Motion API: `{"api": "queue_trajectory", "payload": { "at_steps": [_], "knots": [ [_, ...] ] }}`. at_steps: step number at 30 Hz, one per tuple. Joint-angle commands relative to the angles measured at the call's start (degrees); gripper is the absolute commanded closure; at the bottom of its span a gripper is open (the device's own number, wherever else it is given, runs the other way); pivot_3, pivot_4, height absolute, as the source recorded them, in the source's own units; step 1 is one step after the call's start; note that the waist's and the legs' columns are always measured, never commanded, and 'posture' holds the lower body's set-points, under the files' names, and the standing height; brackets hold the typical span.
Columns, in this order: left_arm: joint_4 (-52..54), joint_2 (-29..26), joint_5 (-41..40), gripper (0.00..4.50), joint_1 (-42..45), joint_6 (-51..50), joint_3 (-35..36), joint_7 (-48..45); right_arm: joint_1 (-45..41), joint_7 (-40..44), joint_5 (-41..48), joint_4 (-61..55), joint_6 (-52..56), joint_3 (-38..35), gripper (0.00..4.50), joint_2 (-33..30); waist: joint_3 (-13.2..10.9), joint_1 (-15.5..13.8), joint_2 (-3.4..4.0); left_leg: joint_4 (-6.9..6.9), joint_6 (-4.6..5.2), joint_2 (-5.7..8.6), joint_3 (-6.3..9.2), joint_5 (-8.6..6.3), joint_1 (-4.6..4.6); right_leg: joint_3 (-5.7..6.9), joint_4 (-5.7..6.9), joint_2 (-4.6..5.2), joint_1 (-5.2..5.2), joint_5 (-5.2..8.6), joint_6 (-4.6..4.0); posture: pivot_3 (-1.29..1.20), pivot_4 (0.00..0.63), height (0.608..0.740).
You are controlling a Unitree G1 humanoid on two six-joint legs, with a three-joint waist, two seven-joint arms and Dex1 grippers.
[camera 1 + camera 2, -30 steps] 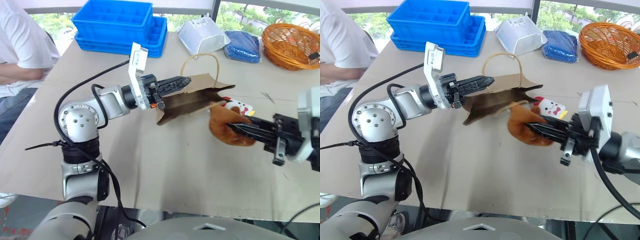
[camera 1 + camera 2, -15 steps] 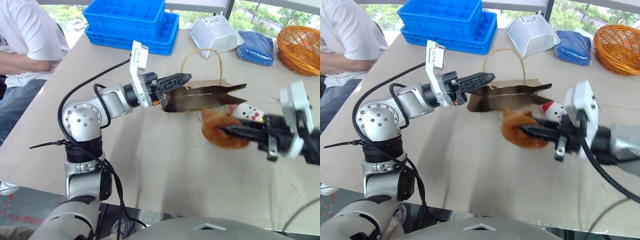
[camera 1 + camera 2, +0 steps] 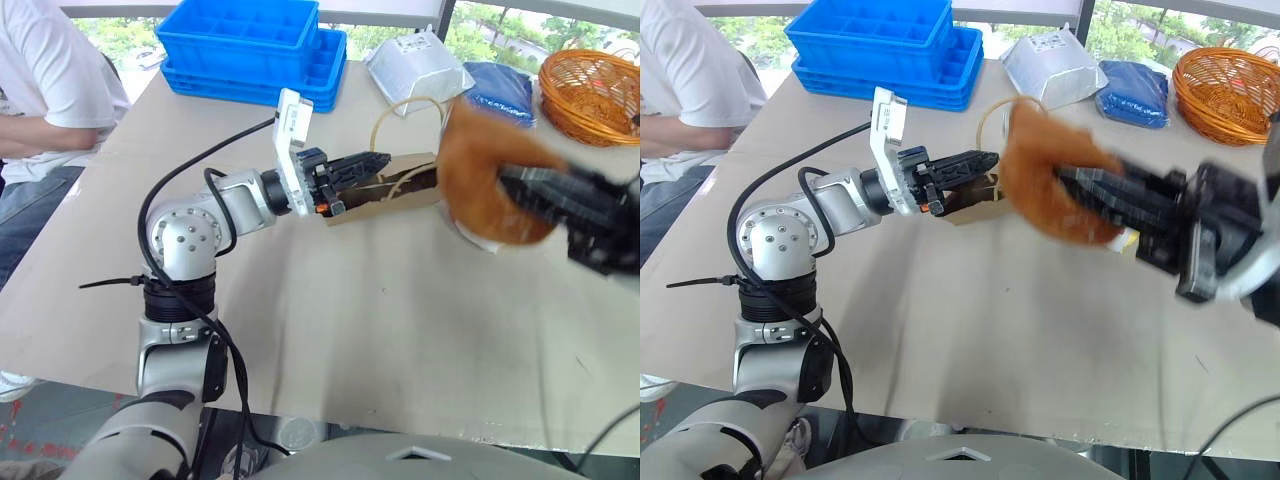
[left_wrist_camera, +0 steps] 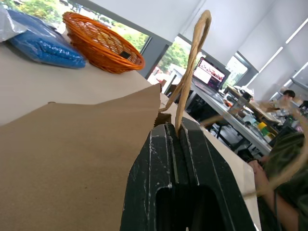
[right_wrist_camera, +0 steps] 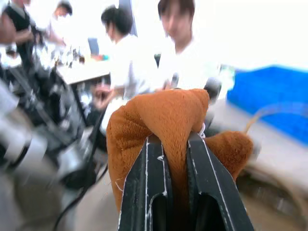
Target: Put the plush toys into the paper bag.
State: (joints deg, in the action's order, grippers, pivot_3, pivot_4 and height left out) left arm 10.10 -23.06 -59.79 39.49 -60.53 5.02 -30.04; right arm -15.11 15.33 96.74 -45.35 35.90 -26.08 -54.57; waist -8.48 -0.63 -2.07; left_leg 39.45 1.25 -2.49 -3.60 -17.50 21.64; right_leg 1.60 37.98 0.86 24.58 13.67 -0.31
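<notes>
While the left gripper [image 3: 375,163] is clamped shut on the rim of the paper bag [image 3: 395,185], right where one cord handle [image 4: 191,72] comes up between its fingers, the right gripper [image 5: 175,144] is pinched tight on the brown plush toy [image 3: 1045,185]. That toy hangs in the air just beside the bag's mouth, off the table [image 3: 380,330]. A bit of white pokes out under it (probably the white plush toy [image 3: 487,243], can't tell for sure). Behind the bag sit blue crates [image 3: 255,45], a white pouch [image 3: 420,65], a blue cloth bundle [image 3: 505,80] and an orange basket [image 3: 590,80]. A person [image 3: 45,95] in a white shirt sits well off to the bag's left.
</notes>
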Motion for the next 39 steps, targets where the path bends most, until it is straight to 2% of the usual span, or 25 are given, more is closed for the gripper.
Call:
{"api": "queue_trajectory", "payload": {
  "at_steps": [1,5,8,11,19,21,27,33,39],
  "knots": [
    [0.6,0.2,0.8,4.50,1.0,1.4,-0.1,-1.5,-8.4,-2.7,-13.3,3.4,-0.2,11.9,4.47,3.2,0.0,0.0,0.01,0.00,0.00,0.00,0.02,0.00,0.00,0.00,0.01,0.00,0.00,0.00,0.00,0.00,0.150,0.740],
    [0.2,1.3,-0.2,4.50,1.4,0.9,1.6,0.1,-11.0,-0.7,-24.8,5.5,1.5,19.7,4.47,4.7,0.0,-0.4,0.02,0.01,0.00,-0.06,0.16,0.01,0.19,-0.03,0.00,0.02,0.10,0.04,0.06,0.00,0.150,0.740],
    [-0.9,2.6,-2.7,4.50,2.2,0.1,4.6,3.1,-9.1,2.0,-32.7,6.4,3.6,25.1,4.47,3.3,0.0,-0.4,0.02,0.02,0.05,-0.02,0.25,-0.02,0.28,-0.03,-0.05,0.10,0.11,0.05,0.09,0.00,0.150,0.740],
    [-0.9,3.8,-5.7,4.50,2.7,-1.1,7.2,6.1,-6.5,8.3,-43.7,6.6,4.4,32.4,4.47,-0.5,0.0,-0.3,0.03,0.02,0.08,0.01,0.29,-0.03,0.31,-0.01,-0.07,0.14,0.11,0.07,0.12,0.00,0.150,0.740],
    [1.6,3.3,-9.6,4.50,0.8,-4.1,7.3,8.6,-8.6,8.9,-54.0,13.2,6.2,35.8,4.47,6.2,0.0,0.1,0.04,0.02,0.01,0.04,0.30,0.02,0.17,-0.08,0.05,0.06,0.08,0.07,0.13,0.00,0.150,0.740],
    [2.1,2.8,-10.2,4.50,0.1,-4.8,6.9,8.6,-10.1,7.4,-53.3,15.3,8.1,35.3,4.47,10.2,0.0,0.0,0.04,0.02,-0.01,0.04,0.28,0.03,0.17,-0.10,0.07,0.06,0.08,0.07,0.12,0.00,0.150,0.740],
    [3.1,2.6,-12.1,4.50,-1.1,-6.3,6.4,9.4,-15.0,-1.0,-41.5,22.5,19.5,28.5,4.47,24.8,0.0,0.0,0.05,0.02,-0.01,0.03,0.32,0.04,0.20,-0.07,0.07,0.09,0.09,0.07,0.12,0.00,0.150,0.740],
    [2.6,2.4,-13.9,4.50,-1.4,-6.8,7.1,11.0,-16.5,-11.3,-38.7,27.6,25.0,23.7,4.47,35.5,0.0,-0.1,0.06,0.02,0.00,0.10,0.35,0.03,0.24,-0.05,0.06,0.13,0.09,0.07,0.11,0.00,0.150,0.740],
    [1.8,2.5,-16.8,4.50,-1.3,-6.3,7.9,14.1,-16.5,-13.1,-39.2,28.0,25.2,22.3,4.47,40.4,0.0,-0.1,0.08,-0.01,0.00,0.10,0.37,0.03,0.24,-0.04,0.06,0.12,0.11,0.07,0.11,0.00,0.150,0.740]
  ]
}}
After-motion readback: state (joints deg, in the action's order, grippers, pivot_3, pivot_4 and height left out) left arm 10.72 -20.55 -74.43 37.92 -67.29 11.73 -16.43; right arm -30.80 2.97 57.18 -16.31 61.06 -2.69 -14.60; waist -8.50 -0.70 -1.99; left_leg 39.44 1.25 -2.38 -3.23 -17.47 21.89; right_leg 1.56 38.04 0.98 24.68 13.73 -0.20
